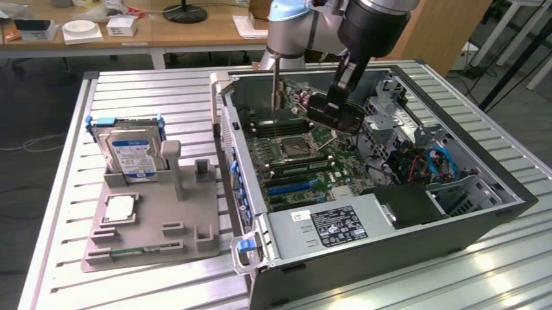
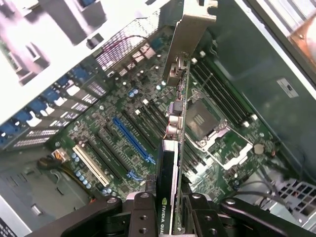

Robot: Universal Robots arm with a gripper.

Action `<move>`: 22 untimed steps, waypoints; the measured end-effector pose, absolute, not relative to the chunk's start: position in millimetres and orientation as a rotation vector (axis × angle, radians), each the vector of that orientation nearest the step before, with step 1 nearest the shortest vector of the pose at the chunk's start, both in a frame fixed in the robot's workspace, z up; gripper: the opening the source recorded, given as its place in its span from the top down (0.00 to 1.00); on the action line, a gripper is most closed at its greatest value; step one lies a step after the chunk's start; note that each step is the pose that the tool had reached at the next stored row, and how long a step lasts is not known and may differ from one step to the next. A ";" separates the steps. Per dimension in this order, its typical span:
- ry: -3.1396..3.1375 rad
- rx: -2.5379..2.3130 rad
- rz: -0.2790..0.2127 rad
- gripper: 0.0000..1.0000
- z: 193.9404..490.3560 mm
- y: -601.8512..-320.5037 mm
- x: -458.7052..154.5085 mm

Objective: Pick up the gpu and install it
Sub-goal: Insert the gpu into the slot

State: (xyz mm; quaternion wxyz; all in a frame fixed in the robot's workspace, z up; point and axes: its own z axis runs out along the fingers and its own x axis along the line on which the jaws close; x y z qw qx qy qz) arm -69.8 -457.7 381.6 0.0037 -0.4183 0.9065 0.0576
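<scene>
Pinching one gpu [image 2: 170, 163] edge-on, jaws above one motherboard [image 2: 148, 94] (one long blue slot [image 2: 133, 139])

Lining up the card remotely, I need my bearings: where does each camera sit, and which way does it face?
Exterior view: off the arm, high up, looking down on the open case and tray; shows the arm and gripper.
Wrist view: on the wrist, looking along the clamped gpu onto the motherboard; shows the fingers.
Both show the gripper and motherboard.
</scene>
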 end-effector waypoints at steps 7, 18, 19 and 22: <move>2.776 -1.456 0.181 0.72 379.6 -457.7 -68.4; 2.662 -1.672 0.181 0.72 377.1 -457.7 -66.4; 2.651 -1.691 0.181 0.72 376.9 -457.7 -66.2; 2.617 -1.748 0.181 0.72 376.1 -457.7 -65.5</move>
